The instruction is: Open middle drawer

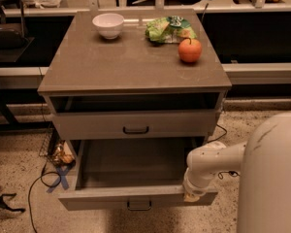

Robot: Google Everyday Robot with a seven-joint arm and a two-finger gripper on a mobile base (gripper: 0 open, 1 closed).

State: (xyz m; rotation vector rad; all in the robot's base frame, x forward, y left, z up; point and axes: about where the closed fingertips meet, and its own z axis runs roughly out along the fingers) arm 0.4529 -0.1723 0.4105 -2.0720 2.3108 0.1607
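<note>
The middle drawer (pixel 111 196) is the wide grey one with a low flat front and a small black bar handle (pixel 139 206). It stands pulled far out towards me, and its plain grey box inside (pixel 131 161) holds nothing. My white arm reaches in from the right. My gripper (pixel 191 196) is at the top edge of this drawer's front, near its right end and well right of the handle. The taller-fronted drawer (pixel 136 125) above it is pushed in.
On the cabinet top (pixel 111 62) stand a white bowl (pixel 108 24), a green bag (pixel 168 29) and an orange fruit (pixel 190 50). Cables and blue tape (pixel 62 176) lie on the floor at the left. My white body (pixel 274 178) fills the lower right.
</note>
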